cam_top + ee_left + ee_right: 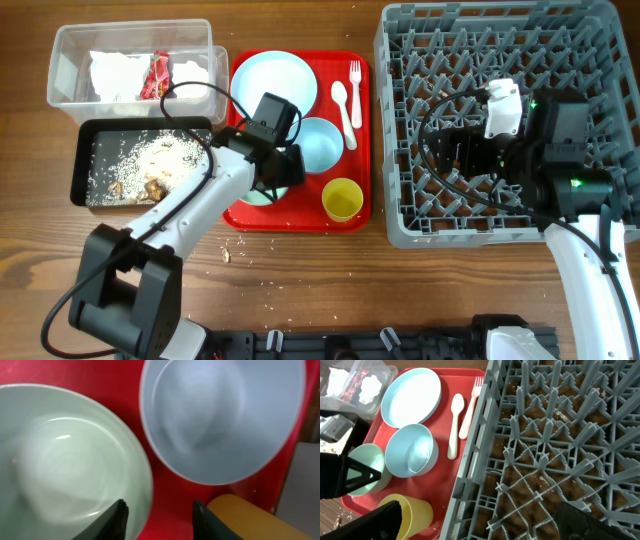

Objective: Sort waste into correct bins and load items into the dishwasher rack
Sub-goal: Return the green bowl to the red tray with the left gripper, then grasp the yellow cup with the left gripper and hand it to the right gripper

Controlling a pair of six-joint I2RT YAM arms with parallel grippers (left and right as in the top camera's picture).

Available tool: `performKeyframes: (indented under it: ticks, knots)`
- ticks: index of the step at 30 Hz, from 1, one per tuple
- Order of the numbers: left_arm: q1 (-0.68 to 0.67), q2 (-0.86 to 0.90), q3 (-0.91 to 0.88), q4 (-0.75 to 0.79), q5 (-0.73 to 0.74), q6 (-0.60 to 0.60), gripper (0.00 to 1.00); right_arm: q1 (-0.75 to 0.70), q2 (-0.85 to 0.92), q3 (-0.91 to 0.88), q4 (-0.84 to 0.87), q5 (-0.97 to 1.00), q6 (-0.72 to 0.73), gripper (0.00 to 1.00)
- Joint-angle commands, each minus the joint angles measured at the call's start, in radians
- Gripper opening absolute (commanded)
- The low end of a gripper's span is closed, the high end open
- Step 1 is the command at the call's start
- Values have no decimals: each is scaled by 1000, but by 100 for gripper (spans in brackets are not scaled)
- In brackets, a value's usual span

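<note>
From overhead, a clear plastic tub [70,60] holds a crumpled white napkin [118,72] and a glossy red wrapper [157,75]. Just below it, a shallow black tray [100,140] is strewn with loose white rice [170,152] and brownish scraps [150,185]. On the flat red tray [300,210] sit a round light blue plate [275,80], a light blue bowl [322,145], a small yellow cup [342,200], and a white plastic spoon [341,100] and fork [354,90] side by side. The left gripper [280,180] hangs over the pale green bowl [258,196] at the tray's lower left. The grey grid rack [450,60] bristles with upright pegs on the right.

In the left wrist view, the dark fingers [112,522] stand apart. One is over the green bowl's smooth inside and the other over bare red tray, with the rim between them unclamped.

In the right wrist view, the right gripper [480,530] hangs over the rack's lattice with its blunt black fingers spread wide and nothing between them.
</note>
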Motion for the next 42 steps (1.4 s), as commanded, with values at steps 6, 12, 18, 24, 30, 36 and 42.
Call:
performKeyframes:
  ticks: [6, 12, 18, 24, 30, 36, 42]
  knots:
    - [-62, -1, 97, 0, 312, 339, 60, 4, 6, 18, 2, 3, 8, 100]
    - [-127, 44, 78, -50, 239, 346, 57, 4, 11, 18, 1, 3, 8, 100]
    - [-127, 90, 78, -64, 192, 338, 23, 4, 11, 18, -9, 3, 8, 100]
    - [-124, 87, 82, -31, 279, 294, 4, 4, 10, 18, -8, -35, 9, 100]
    - [41, -14, 133, 16, 676, 255, 4, 4, 12, 18, 90, -274, 86, 100]
    - [258, -31, 133, 285, 1229, 81, 4, 4, 119, 18, 370, -797, 170, 100]
    - [251, -31, 133, 380, 1270, -2, 4, 79, 215, 18, 575, -948, 253, 96]
